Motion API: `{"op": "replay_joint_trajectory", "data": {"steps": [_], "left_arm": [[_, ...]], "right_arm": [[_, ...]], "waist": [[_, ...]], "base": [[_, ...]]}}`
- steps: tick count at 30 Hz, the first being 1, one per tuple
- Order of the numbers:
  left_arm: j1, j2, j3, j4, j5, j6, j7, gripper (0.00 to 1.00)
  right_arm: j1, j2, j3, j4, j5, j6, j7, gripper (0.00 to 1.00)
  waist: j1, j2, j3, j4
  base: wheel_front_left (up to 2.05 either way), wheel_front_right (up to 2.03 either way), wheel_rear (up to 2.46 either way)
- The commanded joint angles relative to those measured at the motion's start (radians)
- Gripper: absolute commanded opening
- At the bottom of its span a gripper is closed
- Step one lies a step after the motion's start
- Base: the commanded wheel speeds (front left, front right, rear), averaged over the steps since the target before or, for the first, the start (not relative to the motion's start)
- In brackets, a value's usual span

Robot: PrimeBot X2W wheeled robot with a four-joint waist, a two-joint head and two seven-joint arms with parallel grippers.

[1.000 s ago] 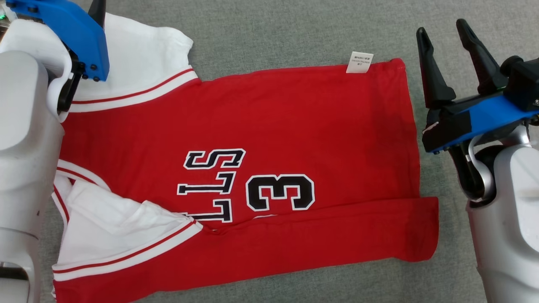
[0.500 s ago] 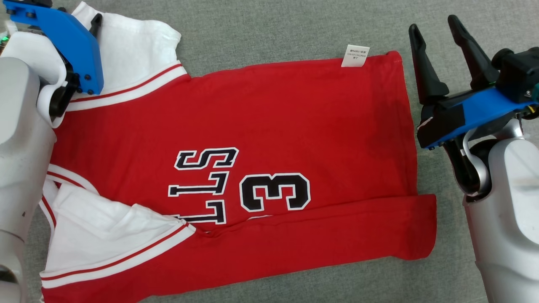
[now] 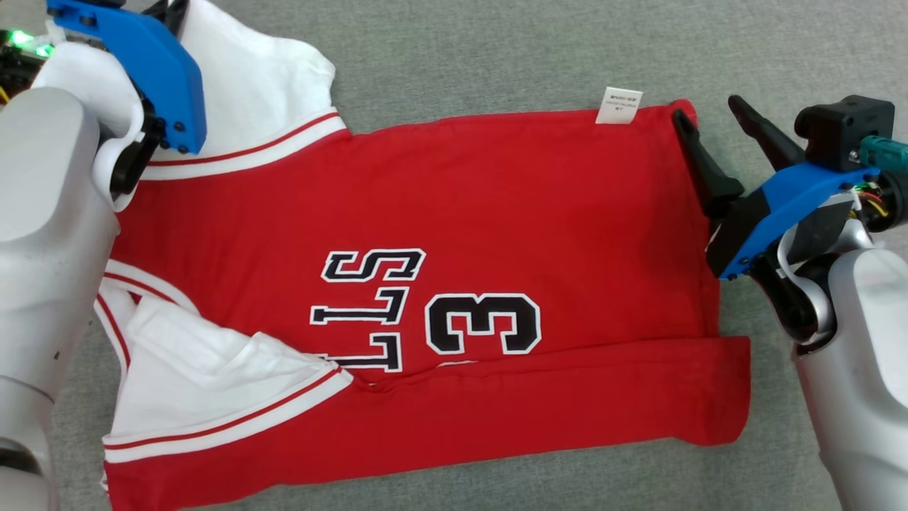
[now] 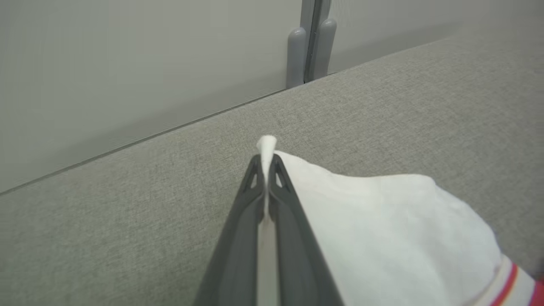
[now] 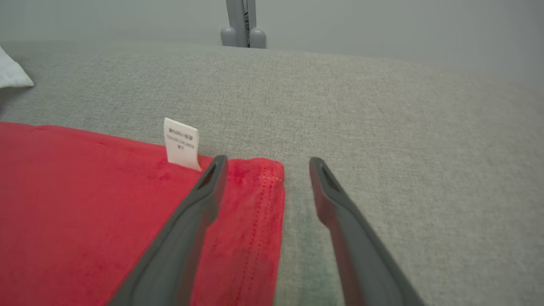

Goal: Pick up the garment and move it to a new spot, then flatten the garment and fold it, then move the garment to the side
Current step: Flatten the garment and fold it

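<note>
Looking down at your grey desk (image 3: 496, 42), you had the garment (image 3: 496, 213) spread across its middle, red body running left to right. Nearest you, a long red strip (image 3: 567, 397) was folded over along the near edge, and the near white sleeve (image 3: 206, 383) lay rumpled at the left. Farther in sat the black "3" (image 3: 482, 324). At the far right corner your right end effector (image 3: 708, 112) had its fingers spread astride the side hem, one over red cloth, the other over bare desk; you couldn't tell whether they touched. A white label (image 3: 618, 106) stuck out just left of it. At the far left, your left end effector (image 4: 266, 163) was pressed together, pinching the tip of the far white sleeve (image 4: 382, 225). Beyond stood a pale wall (image 4: 127, 63).
</note>
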Motion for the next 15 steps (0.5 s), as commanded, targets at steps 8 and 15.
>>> {"op": "replay_joint_trajectory", "data": {"steps": [8,15], "left_arm": [[-0.046,-0.028,-0.046,0.0,-0.027,-0.001,-0.057,0.0],[-0.059,-0.042,-0.081,0.003,-0.054,-0.001,-0.1,0.0]], "right_arm": [[-0.037,-0.032,0.001,0.089,-0.02,0.001,0.048,1.0],[-0.074,-0.029,0.013,0.162,0.005,0.001,0.053,0.0]], "waist": [[0.0001,0.0,0.012,0.044],[0.0001,0.0,0.012,0.066]], "base": [[0.0,0.0,0.0],[0.0,0.0,0.0]]}}
